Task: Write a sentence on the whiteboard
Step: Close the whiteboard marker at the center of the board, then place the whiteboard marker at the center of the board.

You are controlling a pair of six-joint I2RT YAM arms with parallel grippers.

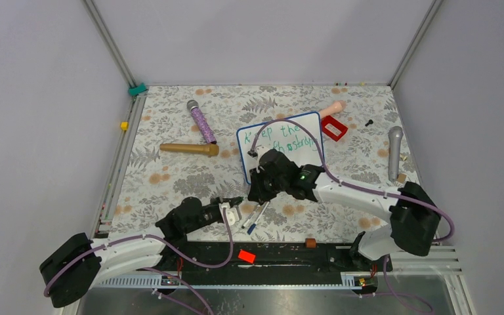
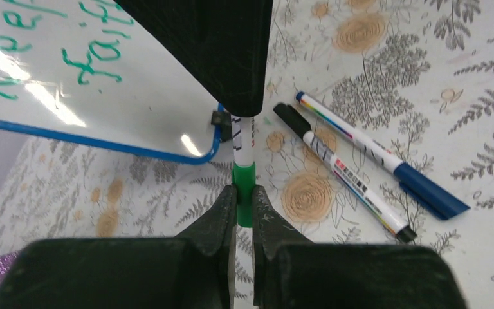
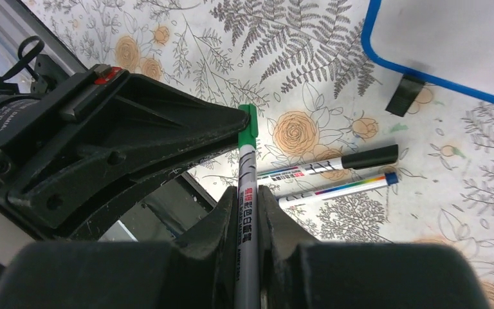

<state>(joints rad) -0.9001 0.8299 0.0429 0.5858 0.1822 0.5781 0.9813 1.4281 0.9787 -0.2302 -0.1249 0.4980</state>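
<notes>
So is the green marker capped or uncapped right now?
Capped: the left gripper has its jaws on the green cap, seated on the white barrel; no tip shows.

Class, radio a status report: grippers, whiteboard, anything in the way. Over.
Both on the green marker: left gripper shut on its green end, right gripper shut on the barrel. Green sentence on the whiteboard, two lines. Two spare markers alongside, nothing blocking.
</notes>
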